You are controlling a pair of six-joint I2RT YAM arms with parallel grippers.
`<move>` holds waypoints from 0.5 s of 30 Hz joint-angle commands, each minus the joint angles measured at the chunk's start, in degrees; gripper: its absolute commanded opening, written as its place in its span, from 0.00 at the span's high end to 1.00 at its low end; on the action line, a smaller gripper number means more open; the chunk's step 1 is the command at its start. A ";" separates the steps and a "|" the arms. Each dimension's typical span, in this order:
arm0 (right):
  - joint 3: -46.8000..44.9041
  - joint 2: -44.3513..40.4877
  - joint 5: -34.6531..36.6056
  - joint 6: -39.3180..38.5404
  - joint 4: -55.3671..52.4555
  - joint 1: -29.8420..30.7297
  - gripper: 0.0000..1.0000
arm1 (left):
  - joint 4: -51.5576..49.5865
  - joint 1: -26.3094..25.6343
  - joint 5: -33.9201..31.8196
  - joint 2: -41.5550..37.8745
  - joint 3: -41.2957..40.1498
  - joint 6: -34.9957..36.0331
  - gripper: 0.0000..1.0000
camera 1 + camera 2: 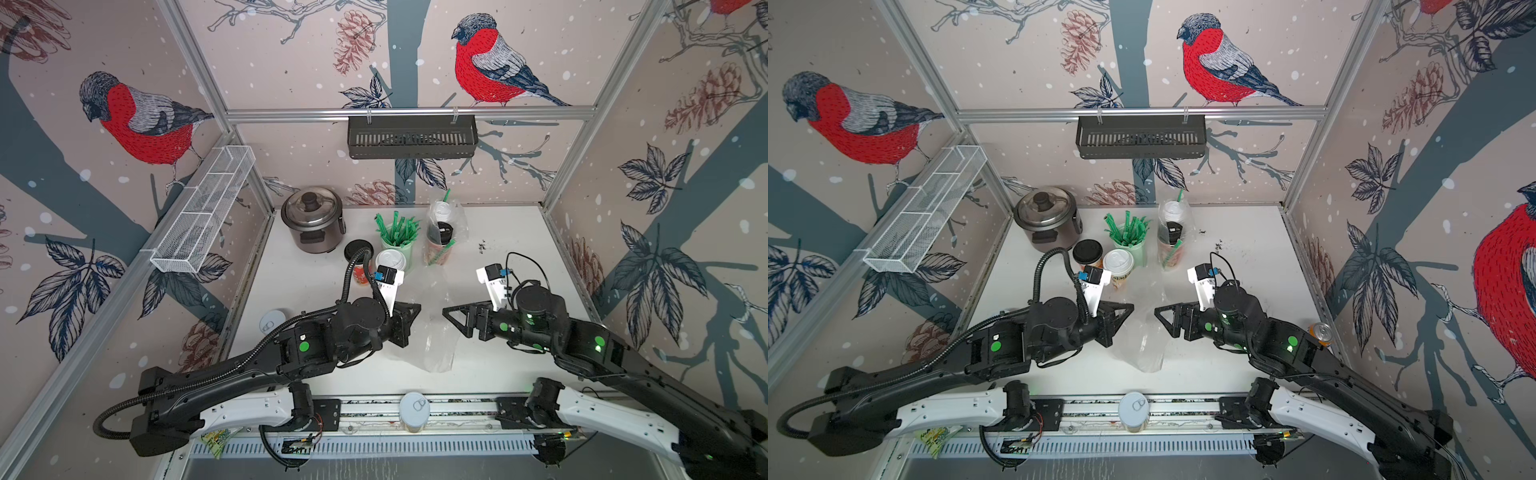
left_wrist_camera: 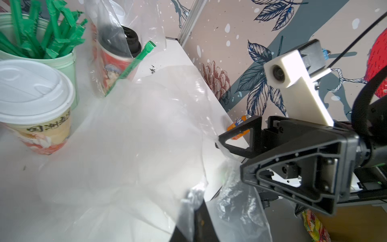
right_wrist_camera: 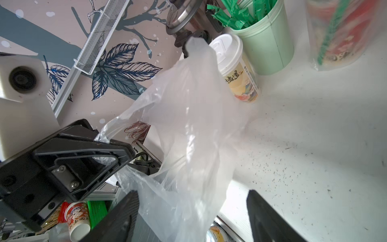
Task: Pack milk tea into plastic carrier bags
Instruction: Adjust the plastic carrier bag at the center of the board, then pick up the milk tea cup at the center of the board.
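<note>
The left pincer [image 1: 417, 309] is pinched tight on an edge of the loose clear bag [image 1: 436, 345]; the right pincer [image 3: 192, 197] gapes, film slack between its fingers [image 3: 263, 213]. That bag hangs above the tabletop [image 1: 511, 224]. The wrist camera [image 1: 1094, 278] and cable [image 1: 1042, 270] partly cover the white-lidded cup [image 1: 1118, 262] and black-lidded cup [image 1: 1087, 251], crowded by the straw cup [image 1: 1138, 253] and cooker [image 1: 1044, 220]. The back bag [image 1: 1173, 245] holds two more cups, blurred through plastic. An orange can [image 1: 1320, 334] peeks past the right arm [image 1: 1350, 386] in a top view.

Black-lidded cup [image 1: 355, 251] — body mostly hidden behind cable hose [image 1: 347, 282].
</note>
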 commanded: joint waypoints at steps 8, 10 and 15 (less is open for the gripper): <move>4.96 6.31 1.95 -8.40 0.57 -2.38 0.10 | -21.76 -0.03 -10.22 -3.38 3.97 -3.32 1.00; 7.01 10.07 1.68 -11.20 0.22 -3.90 0.11 | -22.39 -0.01 -11.04 -5.09 2.88 -3.20 1.00; 14.52 21.01 3.23 -18.45 -2.52 -6.97 0.12 | -21.97 0.05 -12.50 -9.24 -0.17 -2.95 1.00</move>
